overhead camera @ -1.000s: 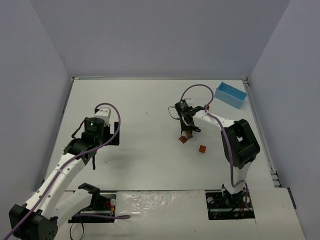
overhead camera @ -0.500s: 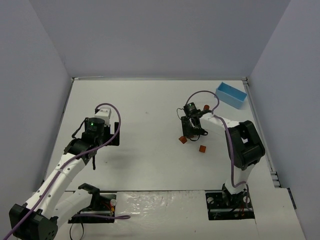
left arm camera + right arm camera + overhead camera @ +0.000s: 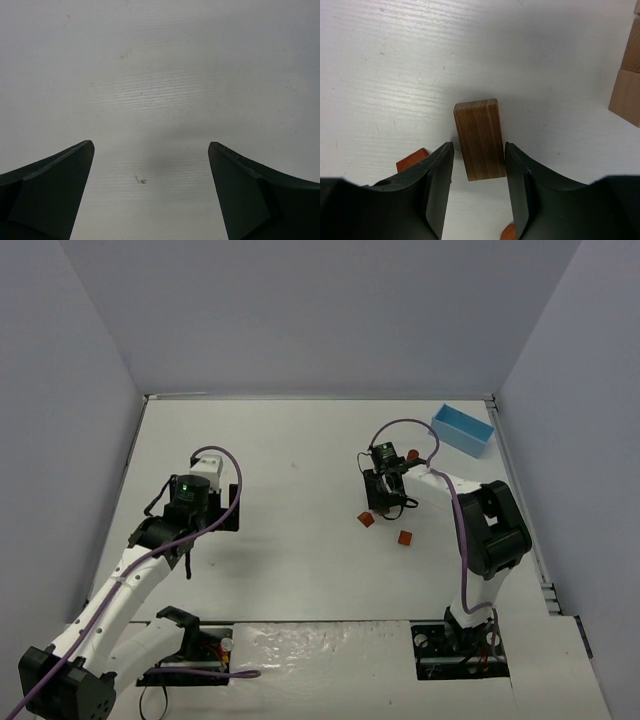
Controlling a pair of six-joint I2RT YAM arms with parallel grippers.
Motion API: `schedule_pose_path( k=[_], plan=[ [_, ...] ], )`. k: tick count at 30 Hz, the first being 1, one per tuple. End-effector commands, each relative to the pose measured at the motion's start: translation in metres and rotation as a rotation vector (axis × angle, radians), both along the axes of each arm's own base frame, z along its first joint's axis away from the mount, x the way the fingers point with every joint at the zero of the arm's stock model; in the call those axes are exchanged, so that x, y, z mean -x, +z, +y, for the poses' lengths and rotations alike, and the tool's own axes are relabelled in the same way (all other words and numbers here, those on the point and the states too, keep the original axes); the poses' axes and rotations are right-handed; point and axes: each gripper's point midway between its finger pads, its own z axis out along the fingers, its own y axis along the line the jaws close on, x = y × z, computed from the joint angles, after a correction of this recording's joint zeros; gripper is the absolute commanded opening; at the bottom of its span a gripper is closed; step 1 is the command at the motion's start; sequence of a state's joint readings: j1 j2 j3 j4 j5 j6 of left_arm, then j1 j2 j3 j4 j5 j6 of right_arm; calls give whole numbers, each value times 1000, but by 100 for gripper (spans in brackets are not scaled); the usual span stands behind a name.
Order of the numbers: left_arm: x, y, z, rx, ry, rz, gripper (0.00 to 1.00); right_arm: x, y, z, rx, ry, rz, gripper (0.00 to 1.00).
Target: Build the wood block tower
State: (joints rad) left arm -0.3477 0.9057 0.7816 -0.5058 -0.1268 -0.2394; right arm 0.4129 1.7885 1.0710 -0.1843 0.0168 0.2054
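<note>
My right gripper [image 3: 478, 145] straddles the near end of a dark brown oblong block [image 3: 477, 127] on the table. Its right finger [image 3: 520, 185] touches the block, while a sliver of table shows beside the left finger [image 3: 437, 185], so the jaws are narrowly open. Two tan blocks [image 3: 627, 75], one against the other, show at the right edge. An orange block [image 3: 412, 159] peeks out behind the left finger. From above, the right gripper [image 3: 381, 502] hides the brown block, with orange blocks [image 3: 367, 520] [image 3: 405, 538] nearby. My left gripper [image 3: 150, 150] [image 3: 214, 511] is open over bare table.
A light blue box [image 3: 462, 430] sits at the back right corner. A small reddish piece [image 3: 413, 454] lies beside the right arm's cable. Grey walls enclose the white table [image 3: 290, 440] on three sides.
The right gripper has turned and come down a little over the blocks and is now closing. The left arm has not moved.
</note>
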Motion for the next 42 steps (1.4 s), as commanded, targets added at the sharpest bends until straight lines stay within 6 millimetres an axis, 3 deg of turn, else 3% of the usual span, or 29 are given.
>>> schedule_pose_path(
  k=[1,7,11,15,19,23,32,42],
  plan=[
    [-13,28,-7,36,-4,-74,97,-13,24,6,-24,19,-75,39],
    [-13,28,-7,35,-4,-73,97,-17,34,1,2,18,-110,14],
    [-13,27,-8,36,-5,-71,97,-29,71,1,-6,38,-196,0],
    [-14,27,-8,38,-8,-69,97,-49,132,-2,-40,71,-292,0],
    [-14,27,-9,40,-13,-67,97,-70,173,-25,-1,80,-330,0],
    [-14,26,-10,37,-17,-65,97,-88,192,-46,-4,90,-342,0],
    [-15,24,-10,30,-21,-56,97,-117,186,-78,2,135,-288,0],
    [-16,23,-9,20,-25,-51,97,-125,145,-79,13,192,-190,0]
  ],
)
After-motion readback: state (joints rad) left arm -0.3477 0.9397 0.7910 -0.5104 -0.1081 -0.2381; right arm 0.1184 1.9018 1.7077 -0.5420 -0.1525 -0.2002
